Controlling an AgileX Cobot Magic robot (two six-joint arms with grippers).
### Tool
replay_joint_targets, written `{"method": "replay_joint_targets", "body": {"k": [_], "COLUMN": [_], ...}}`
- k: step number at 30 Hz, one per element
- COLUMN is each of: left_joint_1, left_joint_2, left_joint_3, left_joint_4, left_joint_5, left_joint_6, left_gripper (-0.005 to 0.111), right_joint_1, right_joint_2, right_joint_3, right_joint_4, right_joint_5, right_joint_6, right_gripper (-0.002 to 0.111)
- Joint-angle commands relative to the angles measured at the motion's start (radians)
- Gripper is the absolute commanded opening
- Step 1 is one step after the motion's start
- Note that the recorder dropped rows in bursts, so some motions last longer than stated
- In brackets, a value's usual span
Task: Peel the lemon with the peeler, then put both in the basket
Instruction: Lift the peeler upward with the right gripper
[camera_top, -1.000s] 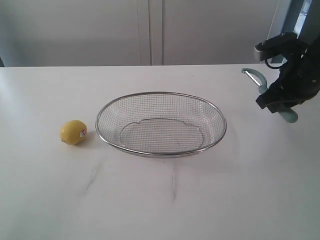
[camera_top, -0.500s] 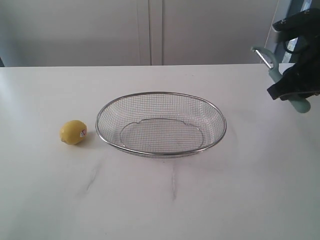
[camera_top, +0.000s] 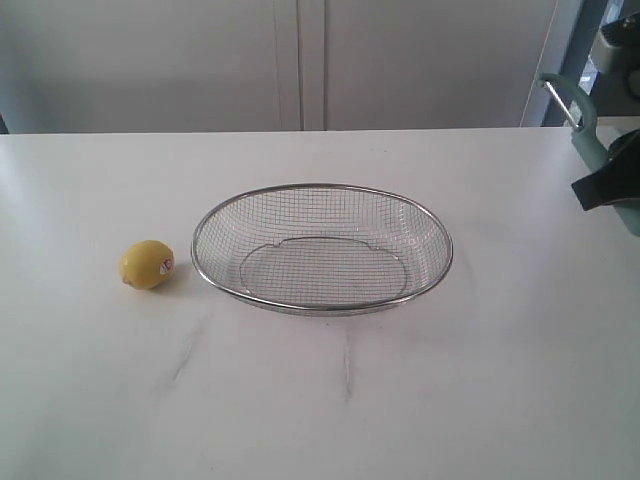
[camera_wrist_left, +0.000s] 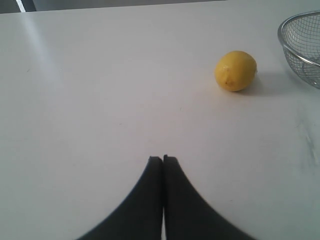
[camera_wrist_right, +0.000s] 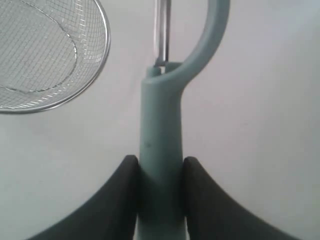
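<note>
The small round yellow lemon (camera_top: 147, 265) lay on the white surface (camera_top: 420, 400) beside the oval wire-mesh basket (camera_top: 320, 186). The right gripper (camera_wrist_right: 160, 162) clamped the teal-handled peeler (camera_wrist_right: 161, 110) aloft; the left gripper (camera_wrist_left: 163, 161), closed and empty, should steady the lemon first

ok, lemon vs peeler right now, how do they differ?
Support: the lemon sits on the table, touched by nothing; the peeler is clamped in the right gripper, off the table.
Place: the lemon lies left of the basket; the peeler is at the right edge of the exterior view.
Look: lemon round and yellow, peeler slim and pale teal.
Shared: neither is in the basket.
</note>
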Motion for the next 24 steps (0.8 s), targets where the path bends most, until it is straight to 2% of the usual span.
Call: {"method": "replay_joint_targets", "body": {"k": [1, 24], "left_joint_1": [0.002, 0.002], "left_joint_2": [-0.005, -0.005], "left_joint_3": [0.003, 0.003], "left_joint_4": [-0.008, -0.008], "left_joint_5": [0.004, 0.004], "left_joint_6": [-0.003, -0.003], "left_gripper": [0.0, 0.0], "right_joint_1": [0.0, 0.0], "right_joint_2": [-0.045, -0.123], "right_joint_3": [0.026, 0.033], "right_joint_4": [0.049, 0.16], "right_joint_5": [0.02, 0.112], "right_joint_6": [0.007, 0.007], "right_gripper": [0.0, 0.0]}}
